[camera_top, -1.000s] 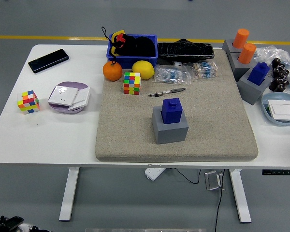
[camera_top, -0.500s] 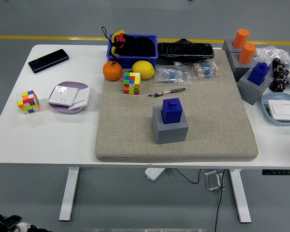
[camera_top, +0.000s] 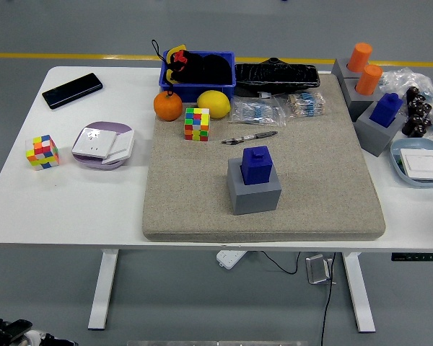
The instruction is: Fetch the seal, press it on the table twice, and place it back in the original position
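The blue seal (camera_top: 257, 165) is seen upright in its grey holder (camera_top: 254, 190), near the middle of the beige mat (camera_top: 202, 194) on the white table (camera_top: 72, 194). A pen (camera_top: 249, 137) lies just behind it. Only part of the left hand is shown and none of the right, so their state cannot be told.

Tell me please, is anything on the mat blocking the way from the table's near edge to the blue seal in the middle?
Nothing visible does. The seal sits in its grey holder mid-mat, with bare mat in front. The pen lies behind it. Only part of the left robot hand is in view.
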